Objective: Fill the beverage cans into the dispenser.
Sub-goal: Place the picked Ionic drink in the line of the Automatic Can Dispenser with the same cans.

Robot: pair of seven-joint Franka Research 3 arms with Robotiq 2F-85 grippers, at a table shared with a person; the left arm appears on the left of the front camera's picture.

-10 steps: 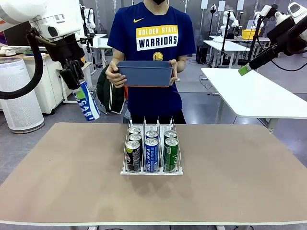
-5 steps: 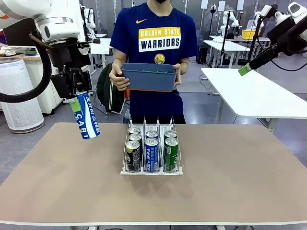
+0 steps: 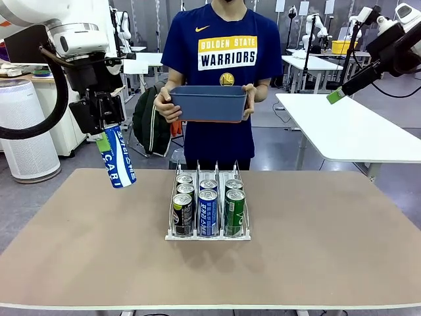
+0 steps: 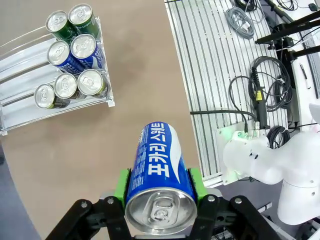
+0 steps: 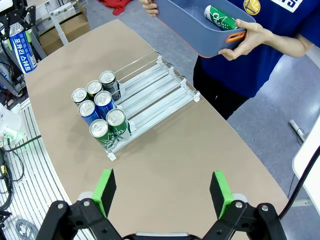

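Mid-carry: left end effector [image 4: 159, 186] pinches a Pocari Sweat can [image 3: 118, 161] left of the dispenser [image 3: 208, 237]. Next it likely feeds a lane's far end. The right end effector [image 5: 162, 191] is spread.

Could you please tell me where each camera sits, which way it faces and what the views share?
Front: between the arms, facing across the table at the person holding a bin; left gripper grips a blue-white can.
Left wrist: above the table, looking down its fingers past that can at the dispenser.
Right wrist: high, looking down over the open right gripper at dispenser and bin.
Shared: all three show the dispenser and held can.
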